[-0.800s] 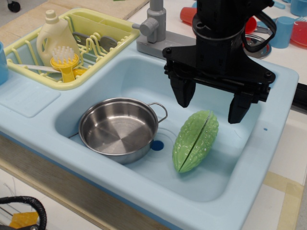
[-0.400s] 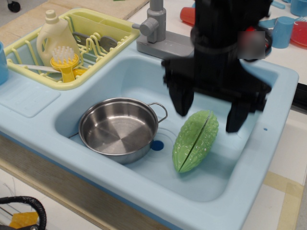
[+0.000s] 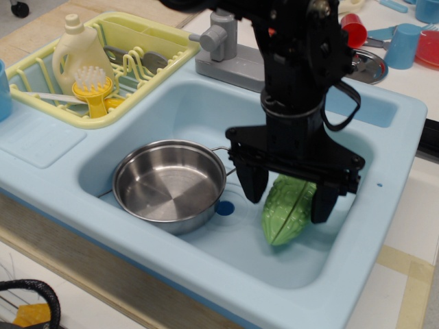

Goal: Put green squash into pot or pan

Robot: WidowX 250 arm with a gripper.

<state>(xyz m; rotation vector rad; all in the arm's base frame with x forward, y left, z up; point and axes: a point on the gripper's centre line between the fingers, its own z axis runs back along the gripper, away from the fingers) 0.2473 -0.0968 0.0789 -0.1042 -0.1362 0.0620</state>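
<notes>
Since the last couple of shots are right there to compare, here's what I'm seeing:

End effector: the black end effector [image 3: 288, 197] has dropped down from above the sink into the basin, and its two fingers now sit spread apart on either side of the green squash [image 3: 286, 212], open and not clamped on it as far as I can see.

Squash vs before: it sat with its far tip up toward the back wall; now the upper half is hidden behind the end effector and the visible part looks shifted a bit toward the right front of the basin.

Squash look: light green plastic, bumpy ridged skin, pointed lower end, lying on the sink floor just right of the drain [image 3: 224, 208].

Pot: the pot [image 3: 169, 184] hasn't budged, shiny round shallow steel, empty, one wire loop handle poking toward the end effector's left finger, close to it.

Sink: pale blue moulded plastic sink [image 3: 137, 103], smooth, rounded corners.

Further out: grey faucet [image 3: 221, 34] behind, yellow dish rack [image 3: 164, 51] on the counter holding a cream bottle [image 3: 79, 51] and a yellow brush [image 3: 94, 89].
</notes>
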